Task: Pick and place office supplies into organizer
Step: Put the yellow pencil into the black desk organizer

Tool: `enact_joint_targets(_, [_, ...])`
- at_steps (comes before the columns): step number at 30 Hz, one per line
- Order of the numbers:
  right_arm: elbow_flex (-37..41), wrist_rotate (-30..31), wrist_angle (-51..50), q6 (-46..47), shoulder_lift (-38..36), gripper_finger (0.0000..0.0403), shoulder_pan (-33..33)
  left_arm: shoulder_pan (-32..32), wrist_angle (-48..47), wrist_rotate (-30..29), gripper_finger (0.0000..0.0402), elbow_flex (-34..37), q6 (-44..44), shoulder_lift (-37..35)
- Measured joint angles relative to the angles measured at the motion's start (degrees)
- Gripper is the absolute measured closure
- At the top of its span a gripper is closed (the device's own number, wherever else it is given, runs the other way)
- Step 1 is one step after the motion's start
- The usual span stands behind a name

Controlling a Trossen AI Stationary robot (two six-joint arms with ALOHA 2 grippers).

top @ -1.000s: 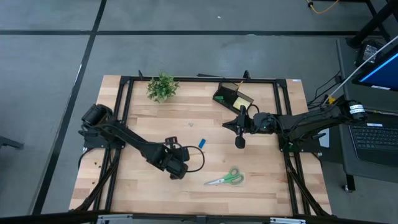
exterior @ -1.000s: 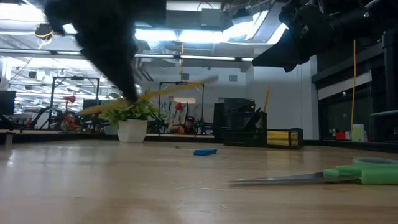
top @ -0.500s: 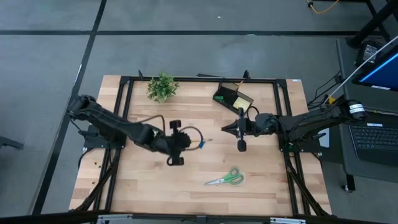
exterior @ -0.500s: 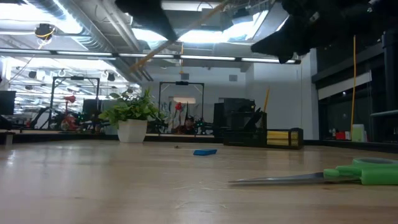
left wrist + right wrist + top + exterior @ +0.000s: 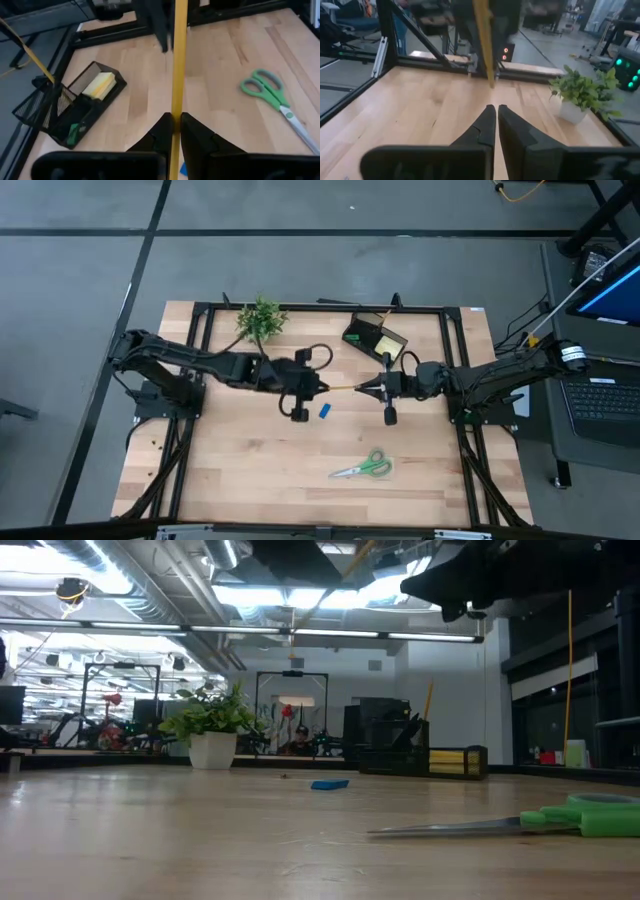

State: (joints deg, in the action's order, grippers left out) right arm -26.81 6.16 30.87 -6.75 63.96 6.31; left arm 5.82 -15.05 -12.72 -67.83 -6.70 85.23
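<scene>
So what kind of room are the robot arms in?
Probably a robotics lab or workshop. The wooden table sits inside a black metal frame, the low view shows a big open hall with ceiling lights and racks, and a laptop sits beside the rig.

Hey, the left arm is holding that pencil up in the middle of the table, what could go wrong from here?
1. The left gripper pinches the pencil at a narrow spot, so it may swivel or slip out and drop onto the table.
2. The pencil's tip points straight at the shut right gripper, so the two may knock together.
3. The organizer already holds a sticky-note pad and another pencil; a tilted drop might miss it.
</scene>
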Motion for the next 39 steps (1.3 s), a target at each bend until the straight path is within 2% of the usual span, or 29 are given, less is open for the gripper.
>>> enact_joint_targets(4, [0.00,-0.33,3.10,-2.71,0.00,0.0363,0.00,-2.56,1.14,3.36,0.0378,0.00,-0.11,0.02])
enact_joint_targets(9, [0.00,-0.33,4.96,-4.24,0.00,0.0312,0.00,-4.34,4.27,7.93,0.0377,0.00,-2.43,0.02])
enact_joint_targets(16, [0.00,-0.35,10.96,-4.28,0.02,0.0260,0.00,-4.97,6.77,8.36,0.0377,0.00,-5.30,0.02])
enact_joint_targets(23, [0.01,-0.42,15.58,-4.27,0.02,0.0256,0.00,-5.16,8.02,8.59,0.0377,0.00,-6.99,0.02])
enact_joint_targets(27, [-0.75,-3.62,16.01,-4.08,0.35,0.0256,-0.02,-5.34,8.11,9.75,0.0377,0.00,-7.57,0.02])
enact_joint_targets(39, [-7.72,-4.34,15.33,-8.97,8.49,0.0256,-0.02,-5.39,9.00,9.94,0.0377,0.00,-8.06,0.04])
